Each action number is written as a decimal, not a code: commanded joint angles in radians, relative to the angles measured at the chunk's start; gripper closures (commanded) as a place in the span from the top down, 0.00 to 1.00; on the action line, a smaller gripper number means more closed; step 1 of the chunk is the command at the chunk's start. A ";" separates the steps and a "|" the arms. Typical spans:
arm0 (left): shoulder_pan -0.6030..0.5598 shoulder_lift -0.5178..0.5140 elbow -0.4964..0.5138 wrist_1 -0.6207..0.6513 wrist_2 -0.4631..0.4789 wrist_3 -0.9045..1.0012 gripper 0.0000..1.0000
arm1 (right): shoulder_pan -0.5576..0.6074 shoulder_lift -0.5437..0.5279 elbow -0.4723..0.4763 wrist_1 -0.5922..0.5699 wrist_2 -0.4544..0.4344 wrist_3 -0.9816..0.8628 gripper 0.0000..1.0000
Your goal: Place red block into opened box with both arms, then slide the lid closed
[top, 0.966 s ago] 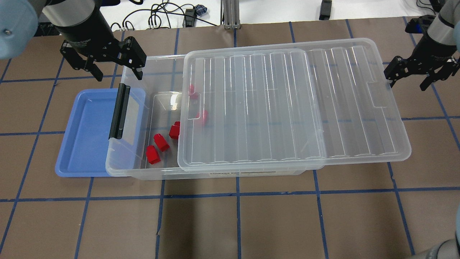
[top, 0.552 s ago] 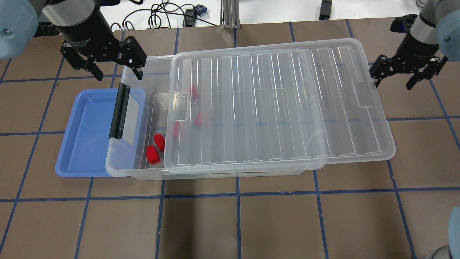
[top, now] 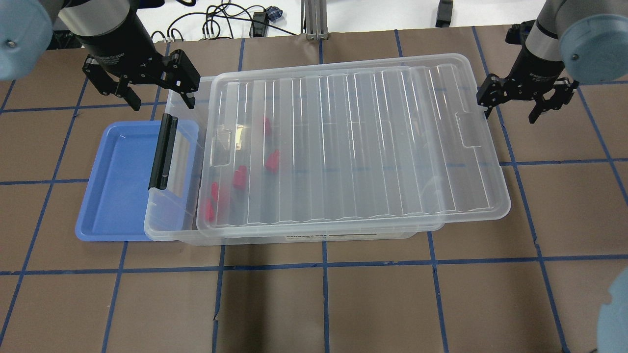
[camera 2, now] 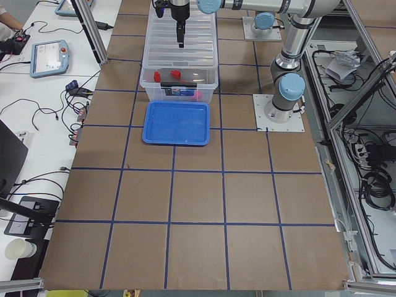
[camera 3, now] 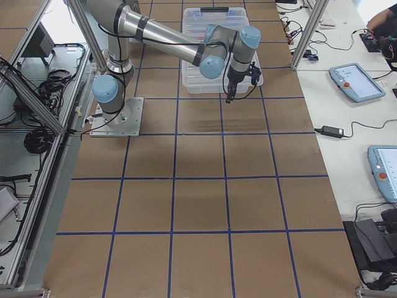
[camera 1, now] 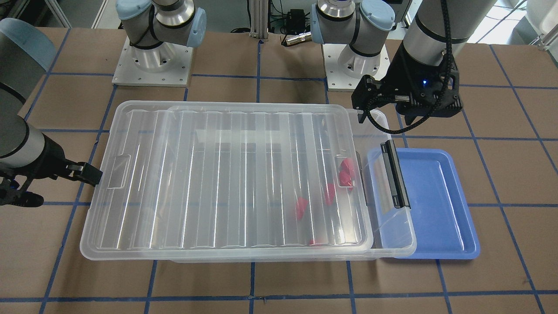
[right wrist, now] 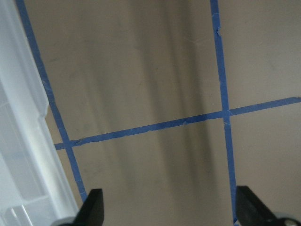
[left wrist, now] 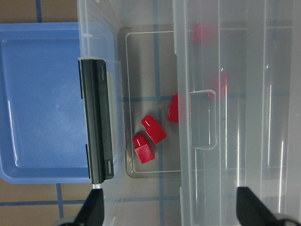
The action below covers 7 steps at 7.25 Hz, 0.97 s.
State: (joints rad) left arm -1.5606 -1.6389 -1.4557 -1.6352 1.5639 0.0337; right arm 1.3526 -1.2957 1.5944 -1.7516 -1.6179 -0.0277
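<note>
The clear ribbed lid (top: 353, 142) lies on the clear box (top: 171, 230) and overhangs its right end. A strip stays uncovered beside the black latch bar (top: 163, 152). Several red blocks (top: 271, 161) lie inside the box, some seen through the lid (left wrist: 244, 113); three red blocks (left wrist: 154, 129) show in the open strip. My right gripper (top: 510, 113) is open, with one finger against the lid's right short end (camera 1: 109, 174). Its wrist view shows bare table between the fingers (right wrist: 91, 207). My left gripper (top: 161, 100) hangs open over the box's far left corner, holding nothing.
A blue tray (top: 117, 181) lies under the box's left end, with nothing in it. Brown table with blue tape lines surrounds the box. Cables (top: 221, 24) and a metal post (top: 314, 19) stand beyond the far edge.
The lid has slid left across the box with my right gripper moving left behind it, covering more of the red blocks. The left arm has not moved.
</note>
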 commanded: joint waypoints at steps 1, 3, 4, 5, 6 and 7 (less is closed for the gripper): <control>0.001 0.001 0.001 0.000 0.001 0.000 1.00 | 0.037 0.001 0.001 0.000 0.003 0.063 1.00; 0.001 0.001 0.001 0.000 0.001 0.000 1.00 | 0.065 0.001 -0.001 -0.002 0.003 0.093 1.00; 0.001 0.001 0.001 0.000 0.001 0.000 1.00 | 0.075 0.001 -0.001 -0.002 0.003 0.095 1.00; 0.001 0.001 0.001 0.000 0.001 -0.002 1.00 | 0.082 0.001 -0.001 0.000 0.003 0.100 1.00; 0.001 0.001 0.001 0.000 0.001 -0.002 1.00 | 0.082 0.001 -0.001 0.000 0.003 0.100 1.00; 0.001 0.001 0.000 0.000 0.002 -0.002 1.00 | 0.082 0.001 -0.001 0.000 0.004 0.100 1.00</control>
State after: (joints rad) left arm -1.5601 -1.6383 -1.4544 -1.6352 1.5650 0.0324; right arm 1.4327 -1.2947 1.5939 -1.7520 -1.6149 0.0711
